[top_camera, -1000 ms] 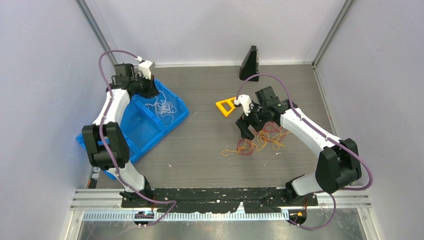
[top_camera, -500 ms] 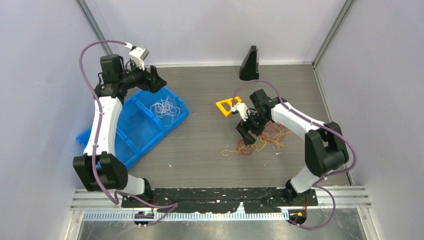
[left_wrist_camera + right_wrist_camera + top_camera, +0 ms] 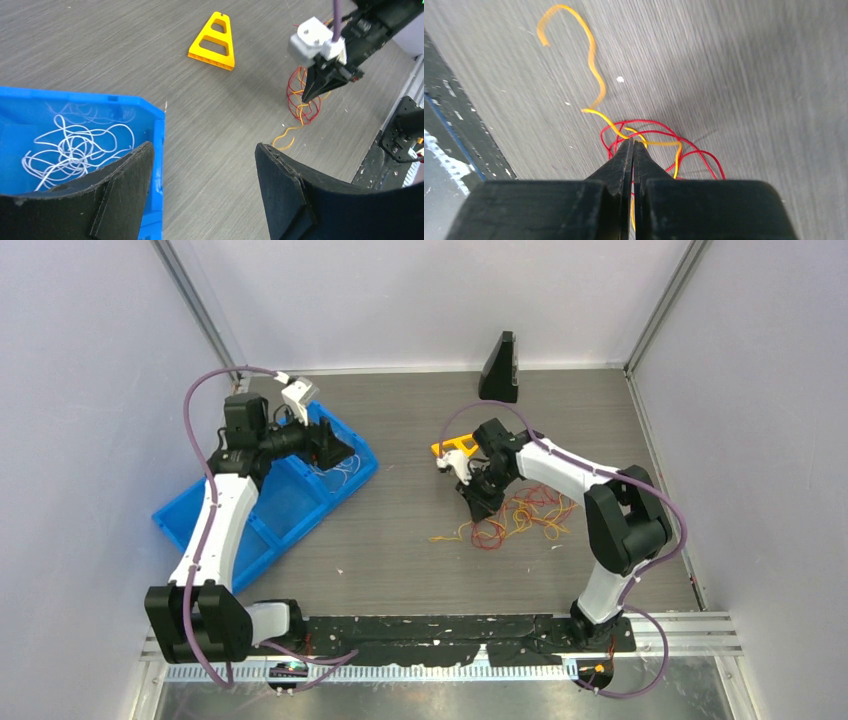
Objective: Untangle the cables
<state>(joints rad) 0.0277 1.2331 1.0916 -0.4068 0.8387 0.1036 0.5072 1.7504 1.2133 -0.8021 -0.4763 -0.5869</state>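
A tangle of red and yellow cables (image 3: 527, 518) lies on the table right of centre. My right gripper (image 3: 480, 507) stands at its left end, shut on a yellow cable (image 3: 594, 75) that runs between the jaws, with red loops (image 3: 694, 154) just beyond the tips. A bundle of white cable (image 3: 75, 150) rests in the right compartment of the blue bin (image 3: 270, 515). My left gripper (image 3: 345, 452) hangs open over that bin's right rim (image 3: 158, 131), holding nothing. In the left wrist view the right gripper (image 3: 309, 96) points down into the red and yellow cables (image 3: 301, 106).
A yellow triangular frame (image 3: 214, 42) lies flat behind the tangle, partly covered by the right arm in the top view. A black wedge-shaped stand (image 3: 500, 368) sits at the back wall. Side walls close in the table left and right.
My left arm has swung from the bin's back corner to its right rim. My right gripper has moved slightly left and down, dragging the yellow strand leftward.
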